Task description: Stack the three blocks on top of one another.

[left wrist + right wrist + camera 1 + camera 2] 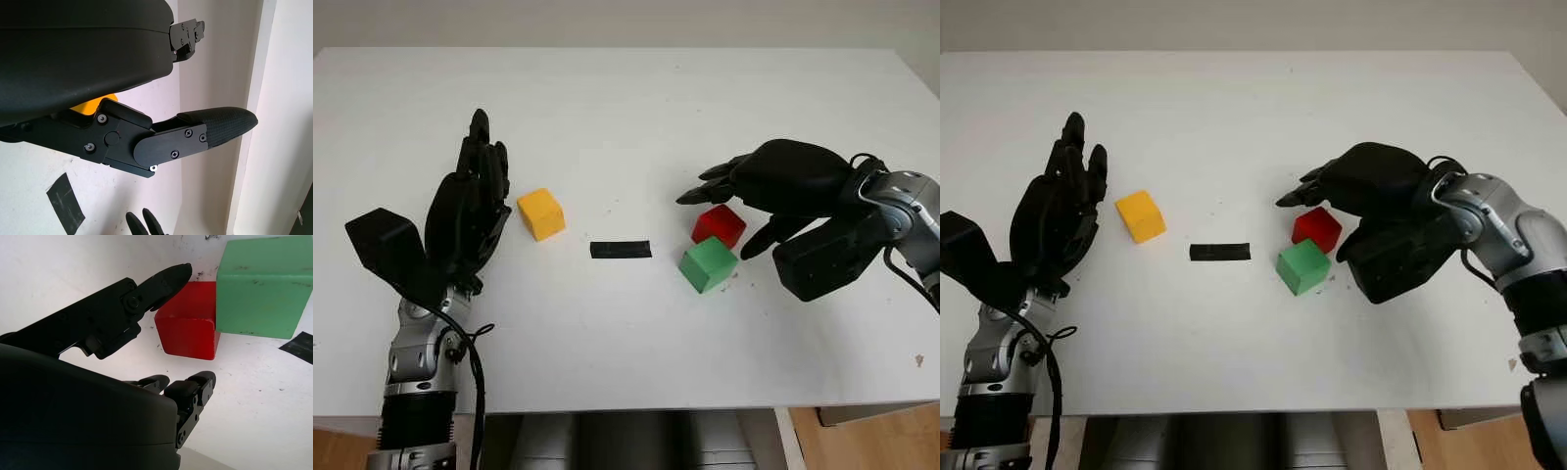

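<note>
The red block [719, 224] lies right of the table's middle, with the green block [709, 263] touching its near side. My right hand [722, 219] hovers open around the red block. Its thumb [168, 278] is by one edge of the block and its fingers [195, 384] are just off the opposite side, and neither clamps it. The yellow block [540, 212] sits alone left of centre. Just left of it my left hand [473, 201] stands open and upright, holding nothing.
A strip of black tape [621, 249] lies flat between the yellow block and the other two. The white table [626, 343] has bare surface in front of the blocks, up to its front edge. A wall runs behind it.
</note>
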